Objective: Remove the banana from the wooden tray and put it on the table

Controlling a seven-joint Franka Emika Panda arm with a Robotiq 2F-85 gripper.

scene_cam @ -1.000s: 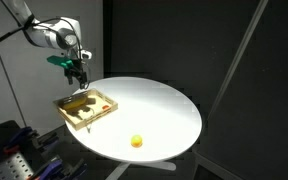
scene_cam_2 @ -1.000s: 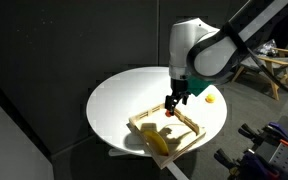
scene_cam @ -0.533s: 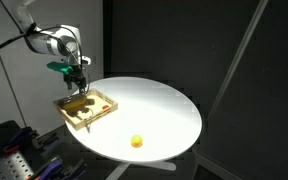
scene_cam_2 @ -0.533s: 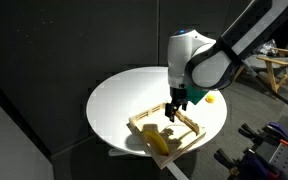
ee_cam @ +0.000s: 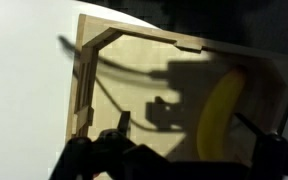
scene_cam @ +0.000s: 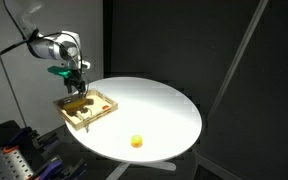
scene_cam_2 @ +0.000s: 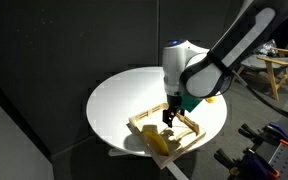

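The wooden tray [scene_cam: 96, 113] lies at one edge of the round white table [scene_cam: 154, 105]; it also shows in an exterior view [scene_cam_2: 191, 130] and in the wrist view [ee_cam: 109, 55]. The yellow banana [scene_cam_2: 156, 141] lies inside the tray, toward the end near the table's edge, and shows in the wrist view [ee_cam: 222, 112]. My gripper [scene_cam_2: 169, 116] hangs just above the tray, open and empty, also seen in an exterior view [scene_cam: 79, 86]. In the wrist view the gripper's fingers [ee_cam: 184, 128] straddle the tray floor and the banana's inner side.
A small round yellow ball [scene_cam: 136, 141] sits on the table away from the tray, partly behind my arm in an exterior view [scene_cam_2: 211, 98]. Dark curtains surround the table. Equipment stands beside it [scene_cam_2: 274, 140].
My gripper has come down toward the tray and shifted slightly toward the banana's end. The banana, tray and ball have not moved.
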